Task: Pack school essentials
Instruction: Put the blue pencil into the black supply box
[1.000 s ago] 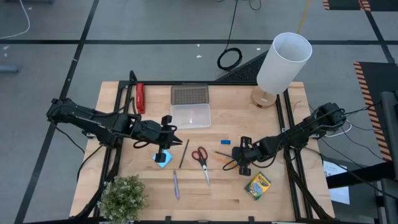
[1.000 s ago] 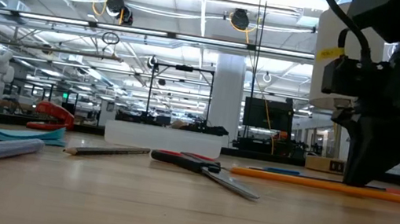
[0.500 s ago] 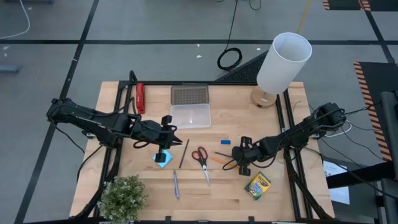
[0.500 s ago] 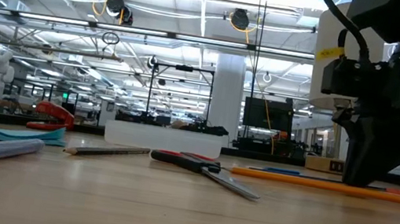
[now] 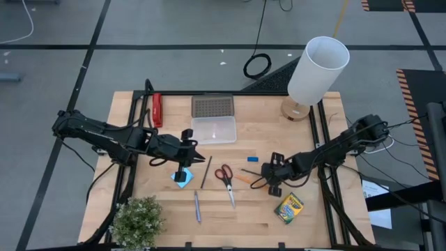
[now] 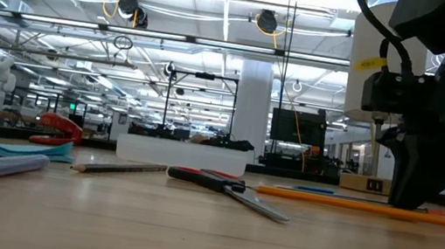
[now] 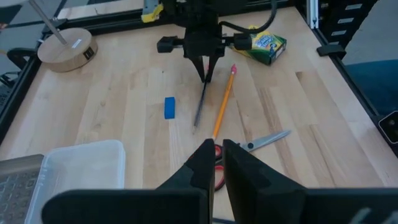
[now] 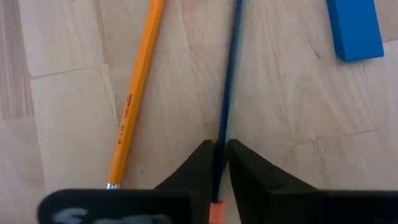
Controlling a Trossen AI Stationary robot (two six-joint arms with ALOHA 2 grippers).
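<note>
Right of centre on the table: right gripper is down at the board, fingers pinched on the dark pencil, which runs out from between the fingertips in the right wrist view.
Dark pencil: thin, bluish-black, lying flat on the wood, just beside the orange pencil and roughly parallel to it.
Orange pencil: hexagonal, printed lettering on one face, pink eraser end visible in the left wrist view; lies free on the board.
Blue eraser: small block, near the dark pencil's far end, apart from it.
Red-handled scissors: flat, blades pointing to the near edge, between the two arms.
Crayon box: green and yellow, lying near the right gripper, toward the front right corner.
Blue note pad: square, under the left gripper; whether they touch, cannot tell.
Left gripper: fingers close together with only a slit between them, nothing held.
Silvery pen: alone toward the front edge.
Clear container: at the back centre, nothing inside it; a dark gridded tray sits touching behind it.
Red stapler: along the back left edge.
Edges: potted plant fills the front left corner, lamp the back right; bare wood lies between container and stationery.
</note>
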